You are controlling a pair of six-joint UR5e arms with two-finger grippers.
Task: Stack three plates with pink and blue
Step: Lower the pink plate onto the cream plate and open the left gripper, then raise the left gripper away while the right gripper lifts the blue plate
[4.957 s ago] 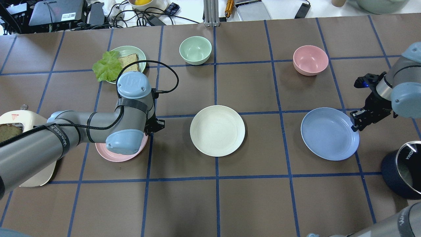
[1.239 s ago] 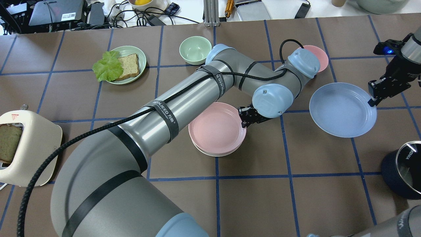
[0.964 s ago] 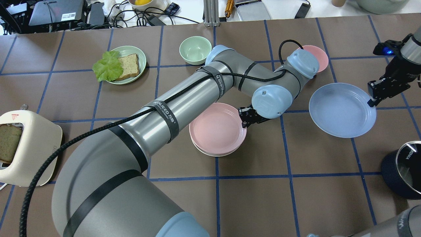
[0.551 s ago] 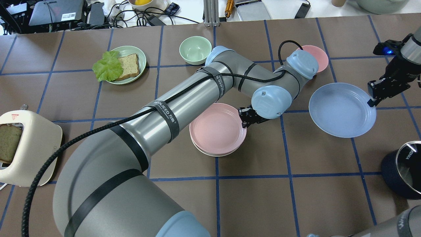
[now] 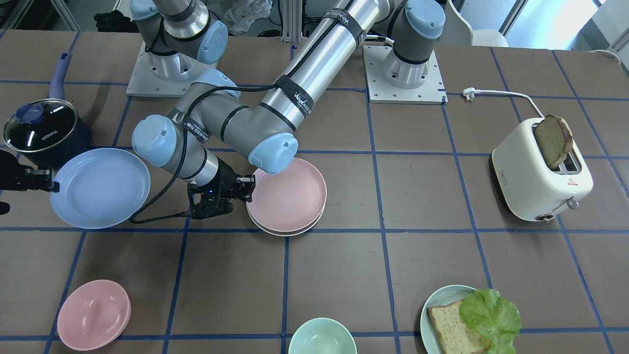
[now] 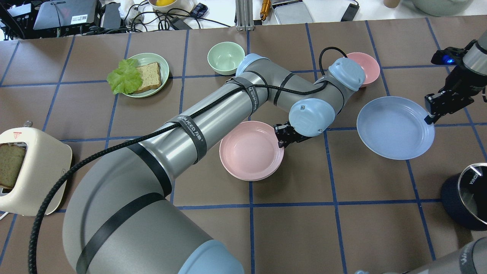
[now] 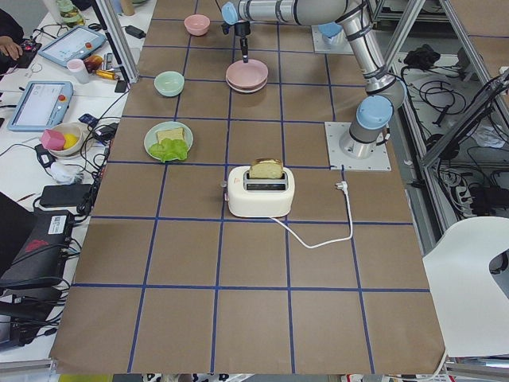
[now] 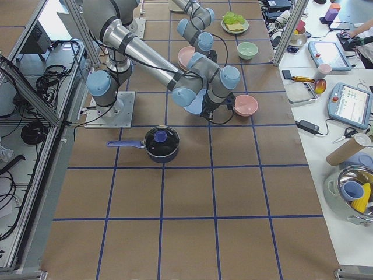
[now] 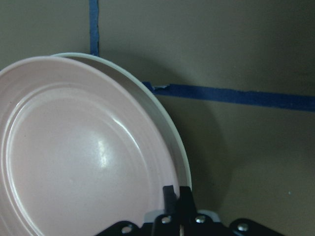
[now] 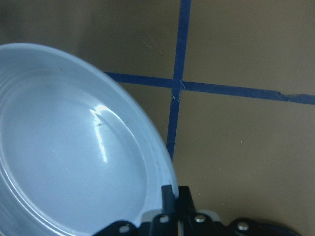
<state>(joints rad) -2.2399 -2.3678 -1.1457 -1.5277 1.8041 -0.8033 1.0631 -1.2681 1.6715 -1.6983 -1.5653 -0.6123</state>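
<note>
The pale pink plate (image 6: 251, 150) lies on the cream-white plate (image 9: 147, 101) at the table's middle, only a thin white rim showing beneath it (image 5: 285, 232). My left gripper (image 6: 280, 137) is shut on the pink plate's right rim, and the left wrist view shows its fingertips (image 9: 177, 194) pinching that rim. My right gripper (image 6: 429, 116) is shut on the right rim of the light blue plate (image 6: 395, 127) and holds it tilted above the table at the right. The blue plate fills the left half of the right wrist view (image 10: 64, 162).
A pink bowl (image 6: 363, 62) sits behind the left arm's wrist. A green bowl (image 6: 225, 57) and a teal plate with bread and lettuce (image 6: 142, 74) stand at the back. A toaster (image 6: 26, 171) is at the far left, a dark pot (image 6: 468, 194) at the near right.
The left arm carried the pink plate from the left to the middle and has now lowered it onto the white plate. The right gripper lifted the blue plate and now holds it nearly still.
</note>
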